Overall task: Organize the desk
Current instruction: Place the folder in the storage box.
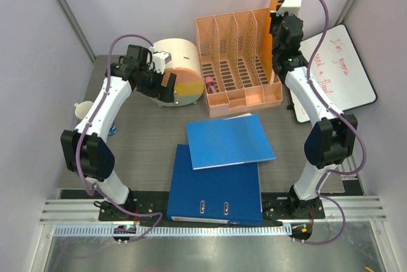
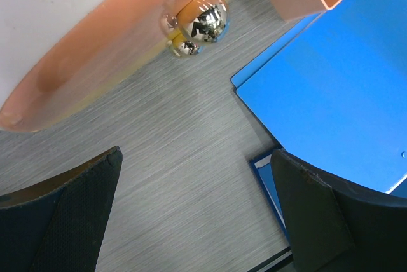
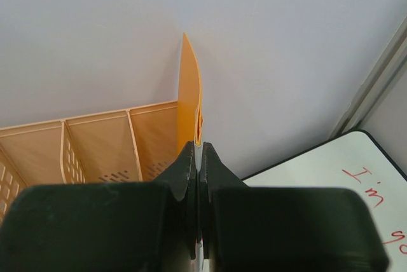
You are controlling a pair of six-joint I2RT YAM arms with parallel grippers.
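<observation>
**Desk half sorted, one claw clamped and one apart**

The desk point(image 1: 143, 142), a dark grey wood-grain top, filled the middle of the overhead view, with a black strip and a metal rail along its near edge where both arms were bolted. A dark blue ring binder point(image 1: 216, 192) lay flat at the near middle, its spine towards the rail. A lighter blue folder point(image 1: 230, 140) lay slightly askew on the binder's far end. Behind these, at the far edge, stood a peach file organizer point(image 1: 238, 62) with four upright slots and a low front tray. A whiteboard point(image 1: 343, 72) with red writing lay at the far right, partly under the right arm. A round peach and cream box point(image 1: 181, 62) sat just left of the organizer.

A thin orange sheet point(image 3: 189, 94) stood upright at the organizer's right end. I could not tell whether it was in the last slot or against the outer wall. The right gripper point(image 3: 198, 176) was pinched together on the sheet's upper part.

The left gripper point(image 2: 197, 221) hung over bare desk beside the round box, its jaws wide apart and holding nothing. Two chrome balls point(image 2: 203, 23) showed under the box's rim in the left wrist view. A pale cup point(image 1: 81, 112) stood at the left edge of the desk.
</observation>
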